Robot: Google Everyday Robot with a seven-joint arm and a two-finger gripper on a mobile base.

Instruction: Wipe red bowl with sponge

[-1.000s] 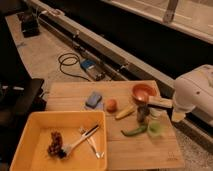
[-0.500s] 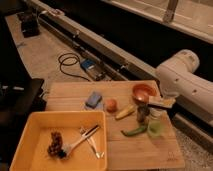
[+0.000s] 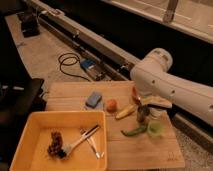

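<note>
Hanging released just beside the half-hidden red bowl (image 3: 134, 95), pincer (image 3: 155, 103) empty; sponge (image 3: 93, 99) well apart.

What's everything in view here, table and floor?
wooden table: one, light brown, centre
tub: one, yellow, table's front left
utensils: a few, metal, in tub
clump: one, dark, in tub
sponge: one, blue, table's back left
fruit: one, orange, right of sponge
red bowl: one, orange-red, mostly behind arm
long piece: one, yellow, mid-table
vegetable: one, green, front right
cup: one, pale green, right
can: one, dark, beside cup
cable: one, black, floor behind
arm: one, white, from right
hand: one, pale, open, high over table's right, by bowl
</note>
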